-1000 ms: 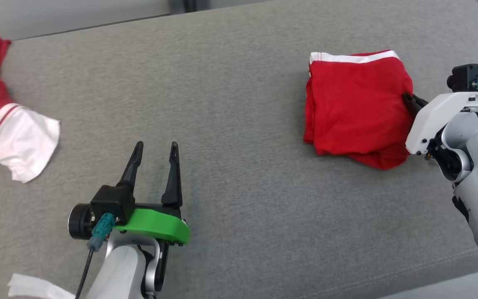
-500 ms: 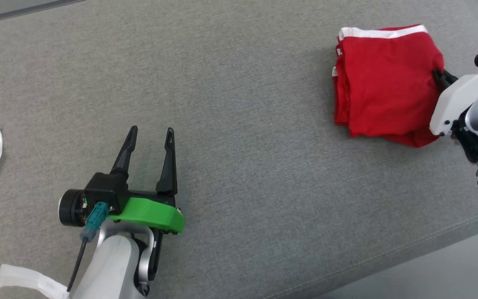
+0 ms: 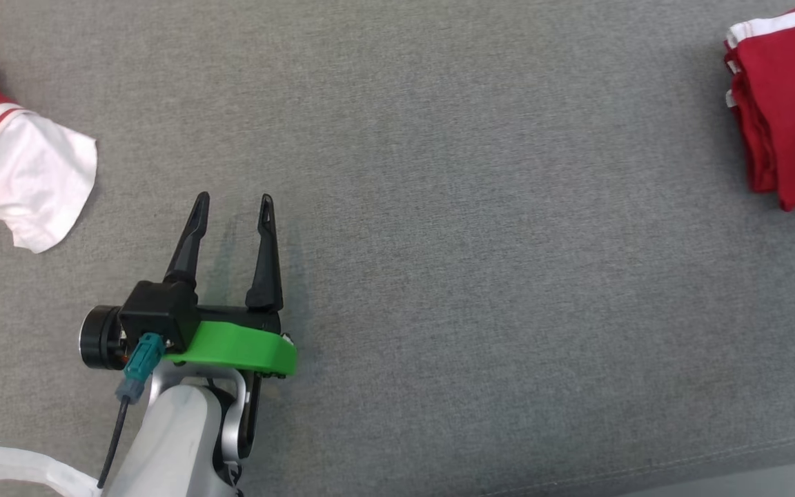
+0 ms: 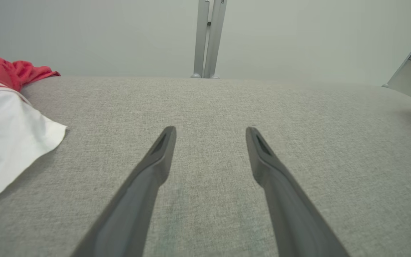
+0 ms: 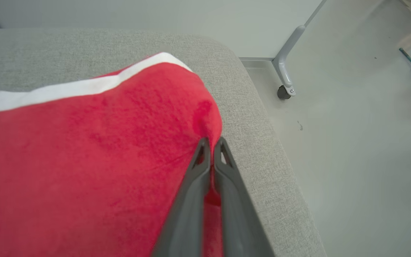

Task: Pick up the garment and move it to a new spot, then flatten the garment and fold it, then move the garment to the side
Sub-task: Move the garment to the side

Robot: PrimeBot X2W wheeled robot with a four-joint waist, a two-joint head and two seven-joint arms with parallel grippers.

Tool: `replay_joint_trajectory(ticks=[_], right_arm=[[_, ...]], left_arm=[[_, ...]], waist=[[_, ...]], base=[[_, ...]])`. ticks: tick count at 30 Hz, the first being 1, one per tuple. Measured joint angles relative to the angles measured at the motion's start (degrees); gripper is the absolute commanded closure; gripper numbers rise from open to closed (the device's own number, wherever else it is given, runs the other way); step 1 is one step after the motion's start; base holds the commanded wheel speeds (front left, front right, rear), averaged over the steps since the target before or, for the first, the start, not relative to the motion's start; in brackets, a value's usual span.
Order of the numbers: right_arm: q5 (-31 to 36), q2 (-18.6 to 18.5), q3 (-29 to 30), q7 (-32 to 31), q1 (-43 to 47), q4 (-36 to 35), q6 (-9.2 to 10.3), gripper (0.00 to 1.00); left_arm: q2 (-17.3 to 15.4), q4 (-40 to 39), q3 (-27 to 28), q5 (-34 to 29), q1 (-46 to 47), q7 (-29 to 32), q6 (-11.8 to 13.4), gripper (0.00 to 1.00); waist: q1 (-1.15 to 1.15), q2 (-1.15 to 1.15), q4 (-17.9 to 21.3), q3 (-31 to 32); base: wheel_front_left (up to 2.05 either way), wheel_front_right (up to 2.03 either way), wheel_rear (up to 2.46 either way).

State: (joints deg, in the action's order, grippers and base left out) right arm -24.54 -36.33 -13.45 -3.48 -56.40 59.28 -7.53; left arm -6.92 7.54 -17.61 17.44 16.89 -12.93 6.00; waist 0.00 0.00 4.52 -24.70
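Red garment (image 5: 84, 150), right hand (image 5: 212, 143) pinching its edge

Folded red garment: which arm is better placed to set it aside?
Right. The right gripper is shut on the garment at the end of the cushion; the left gripper is open over bare cushion, far away.
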Motion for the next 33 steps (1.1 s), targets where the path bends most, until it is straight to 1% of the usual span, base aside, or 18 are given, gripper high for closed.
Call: replay_joint_trajectory(ticks=[4,5,6,7,8,11,15,23,27,33], right_arm=[[1.90,-1.12,1.58,1.43,-1.14,2.02,0.00,1.00],[2.76,-1.30,2.14,1.88,-1.51,2.88,0.00,0.93],[3.33,-1.36,2.56,2.19,-1.68,3.38,0.00,0.60],[3.87,-1.29,3.15,3.07,-1.84,4.08,0.00,0.25],[4.42,-0.98,3.54,3.49,-2.03,4.71,0.00,0.00],[6.14,0.41,4.52,4.63,-2.45,6.43,0.00,0.00],[8.06,1.13,5.76,5.63,-2.74,8.28,0.00,0.00],[8.90,5.34,6.58,9.64,-2.14,7.71,0.00,0.00],[7.61,8.98,6.86,12.78,0.61,5.72,0.00,0.00],[5.50,14.94,6.70,16.82,7.04,0.43,0.00,0.00]], left_arm=[[-0.04,-0.19,-0.11,0.09,-0.03,-0.09,0.05,0.00],[-0.04,-0.21,-0.21,0.09,-0.03,-0.10,0.08,0.00],[-0.03,-0.21,-0.24,0.10,-0.04,-0.11,0.10,0.00],[-0.03,-0.19,-0.29,0.15,-0.03,-0.22,0.13,0.00],[-0.03,-0.12,-0.29,0.16,-0.03,-0.26,0.14,0.00],[-0.01,0.13,-0.44,0.24,-0.03,-0.33,0.30,0.00],[0.15,0.52,-0.67,0.44,-0.04,-0.51,0.32,0.00],[0.70,3.18,-0.31,2.12,-0.16,-1.25,-0.02,0.00],[1.15,6.16,0.71,3.41,-0.20,-1.72,-0.46,0.00],[2.18,10.56,2.91,5.22,-0.95,-2.03,-0.98,0.00]], waist=[[0.00,0.00,-1.86,-1.05],[0.00,0.00,-2.20,-1.29],[0.00,0.00,-2.43,-1.44],[0.00,0.00,-2.68,-1.60],[0.00,0.00,-2.85,-1.68],[0.00,0.00,-2.91,-1.37],[0.00,0.00,-2.62,-0.25],[0.00,0.00,-2.28,3.81],[0.00,0.00,-2.31,6.90],[0.00,0.00,-2.76,11.99]], base=[[0.00,0.00,0.00],[0.00,0.00,0.00],[0.00,0.00,0.00],[0.00,0.00,0.00],[0.00,0.00,0.00],[0.00,0.00,0.00],[0.00,0.00,0.00],[0.00,0.00,0.00],[0.00,0.00,0.00],[0.00,0.00,0.00]])
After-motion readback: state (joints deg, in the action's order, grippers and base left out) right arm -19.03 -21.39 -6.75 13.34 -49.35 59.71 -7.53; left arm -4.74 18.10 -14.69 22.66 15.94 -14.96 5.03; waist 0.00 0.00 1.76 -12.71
